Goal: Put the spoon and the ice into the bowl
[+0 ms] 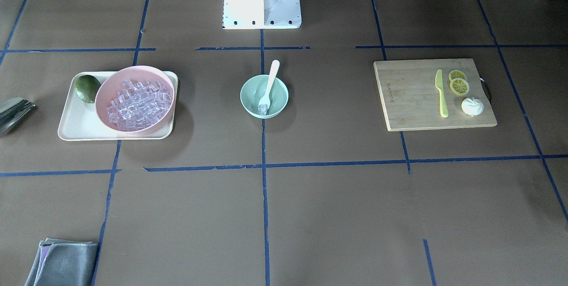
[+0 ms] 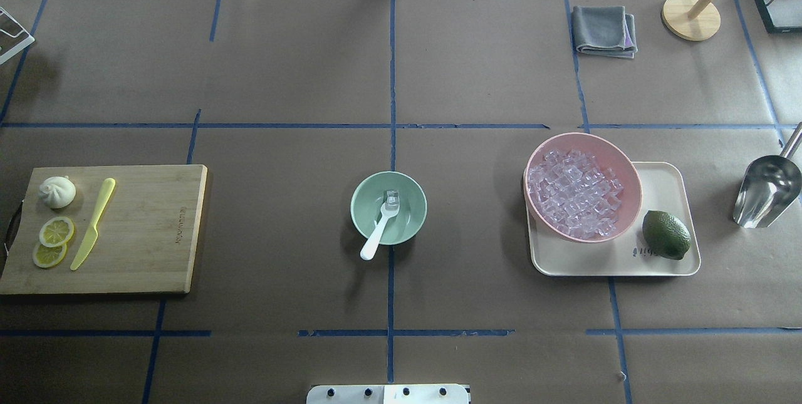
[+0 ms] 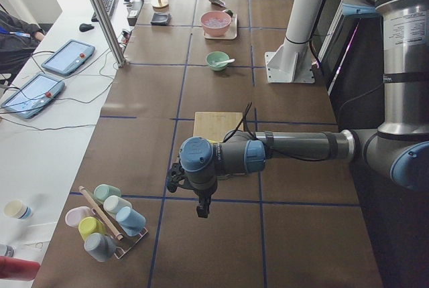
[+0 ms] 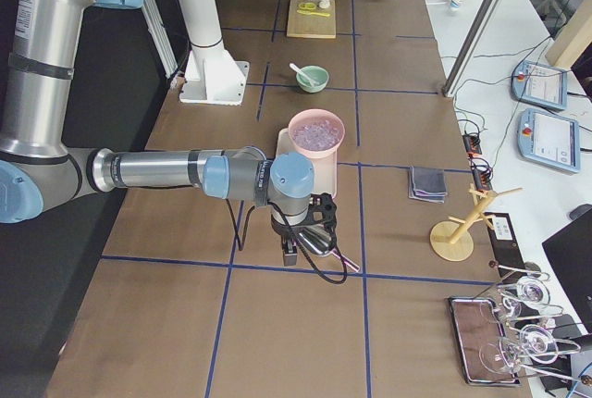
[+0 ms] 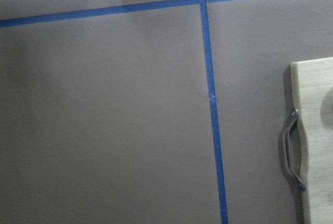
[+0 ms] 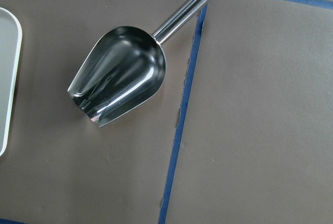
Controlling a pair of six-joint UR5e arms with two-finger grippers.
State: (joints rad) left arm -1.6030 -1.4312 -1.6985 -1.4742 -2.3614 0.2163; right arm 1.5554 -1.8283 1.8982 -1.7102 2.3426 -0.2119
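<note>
**Task items.** Bowl [image 2: 360,207] sits at table centre, on the centre tape line [image 2: 392,78]. Spoon [image 2: 379,228] lies in it, scoop end down near the middle of the bowl. Its long axis runs diagonally, w/ the handle leaning on the rim on the robot's side and sticking out past it. One ice cube [image 2: 391,200] is inside the bowl at the scoop's tip, apparently touching it. Can't tell whether it rests in the scoop or just beyond.

**Position vs. tools.** Both arms are well apart from the bowl, one at each table end. Left gripper [image 3: 203,209] hangs past the cutting board [image 2: 156,228]. Right gripper [image 4: 290,254] hangs over the metal scoop [image 6: 119,73], beyond the tray [image 2: 664,172] and the pink bowl [image 2: 583,141]. Neither arm is clearly nearer, as the bowl is approx. midway.

**Tool state.** Grippers appear in the side views only, and no fingers show in either wrist view. Whether the jaws are spread or closed can't be told. Nothing seen held or touched.

**Assessment.** Spoon and ice both in the bowl, so the task looks complete. No further move seems req'd. If one were, a reach to centre from either end would be needed.
</note>
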